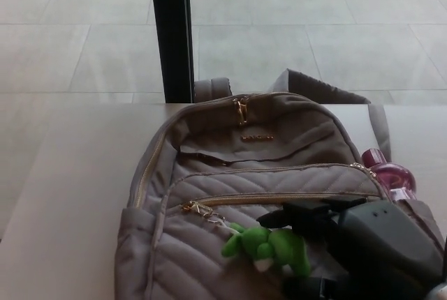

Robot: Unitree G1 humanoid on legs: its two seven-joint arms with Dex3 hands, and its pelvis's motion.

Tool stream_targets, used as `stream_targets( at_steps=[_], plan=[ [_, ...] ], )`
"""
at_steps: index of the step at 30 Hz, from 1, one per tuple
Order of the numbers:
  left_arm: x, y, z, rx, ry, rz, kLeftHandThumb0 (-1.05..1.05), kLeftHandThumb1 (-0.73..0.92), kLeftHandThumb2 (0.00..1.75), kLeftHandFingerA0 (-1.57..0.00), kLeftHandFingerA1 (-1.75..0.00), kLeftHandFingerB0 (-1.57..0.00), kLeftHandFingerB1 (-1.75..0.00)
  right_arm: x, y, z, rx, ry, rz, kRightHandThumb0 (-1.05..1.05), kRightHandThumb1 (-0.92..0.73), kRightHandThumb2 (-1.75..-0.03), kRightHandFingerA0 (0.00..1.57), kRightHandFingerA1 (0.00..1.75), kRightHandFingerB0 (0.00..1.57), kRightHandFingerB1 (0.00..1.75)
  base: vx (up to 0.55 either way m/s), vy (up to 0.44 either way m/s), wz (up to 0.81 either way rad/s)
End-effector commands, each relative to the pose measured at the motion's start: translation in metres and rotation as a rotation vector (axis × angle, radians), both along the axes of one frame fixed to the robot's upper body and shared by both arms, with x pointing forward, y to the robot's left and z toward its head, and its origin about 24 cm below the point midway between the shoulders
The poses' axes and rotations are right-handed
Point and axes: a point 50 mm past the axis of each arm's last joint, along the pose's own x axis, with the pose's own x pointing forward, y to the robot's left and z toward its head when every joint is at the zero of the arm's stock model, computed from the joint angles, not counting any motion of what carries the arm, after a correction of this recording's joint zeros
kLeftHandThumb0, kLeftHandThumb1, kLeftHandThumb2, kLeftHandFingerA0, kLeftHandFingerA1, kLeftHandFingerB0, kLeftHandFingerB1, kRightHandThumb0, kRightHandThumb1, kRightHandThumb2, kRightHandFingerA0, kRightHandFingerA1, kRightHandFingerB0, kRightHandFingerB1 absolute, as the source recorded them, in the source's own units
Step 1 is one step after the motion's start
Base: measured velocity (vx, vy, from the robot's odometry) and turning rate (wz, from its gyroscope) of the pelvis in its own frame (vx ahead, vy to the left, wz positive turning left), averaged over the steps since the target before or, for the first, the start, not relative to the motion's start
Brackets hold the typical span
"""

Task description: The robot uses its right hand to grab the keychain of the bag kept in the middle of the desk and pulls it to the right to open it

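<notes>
Keychain (269,248), a green plush, hangs from the closed front zipper (279,198) of the grey bag (258,174) mid-surface; right hand (307,244) brackets it, fingers apart, not yet gripping or pulling.

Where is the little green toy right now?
In the head view, the green toy lies low on the front of the backpack, just left of the robot's right hand.
</notes>
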Motion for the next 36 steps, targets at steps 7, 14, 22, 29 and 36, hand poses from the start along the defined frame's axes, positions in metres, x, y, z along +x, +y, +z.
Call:
stream_targets(
  at_steps=[7,14,22,29,36],
  plan=[
    [-0.001,0.002,0.002,0.013,-0.02,-0.008,-0.78,0.9,0.67,-0.64,-0.53,-0.5,-0.42,-0.01,0.015,-0.02,0.013,0.131,0.033,-0.52,-0.74,-0.62,1.11,0.89,0.48,0.45,0.0,0.0,0.0],
    [-0.002,0.0,0.001,0.017,-0.013,-0.025,-0.77,0.73,1.11,-0.58,-0.65,-0.44,-0.56,-0.008,0.023,-0.015,0.025,0.109,0.051,-0.61,-0.75,-0.63,1.12,0.9,0.46,0.45,0.0,0.0,0.0],
    [-0.004,-0.001,0.0,0.004,-0.01,-0.016,-0.82,0.92,0.72,-0.62,-0.57,-0.48,-0.44,-0.009,0.021,-0.02,0.071,0.105,0.033,-0.47,-0.77,-0.69,1.2,1.14,0.61,0.61,0.0,0.0,0.0],
    [-0.005,0.0,0.0,-0.006,-0.036,0.015,-0.8,0.74,1.13,-0.62,-0.68,-0.48,-0.58,-0.008,0.022,-0.022,0.122,0.022,0.028,-0.29,-0.67,-0.99,1.13,1.74,0.82,0.82,0.0,0.0,0.0],
    [-0.007,-0.002,-0.001,-0.009,-0.043,0.012,-0.85,0.92,0.73,-0.65,-0.59,-0.52,-0.47,-0.007,0.022,-0.021,0.164,0.042,0.013,-0.32,-0.61,-1.17,1.07,1.75,0.92,1.11,0.0,0.0,0.0]
  ],
)
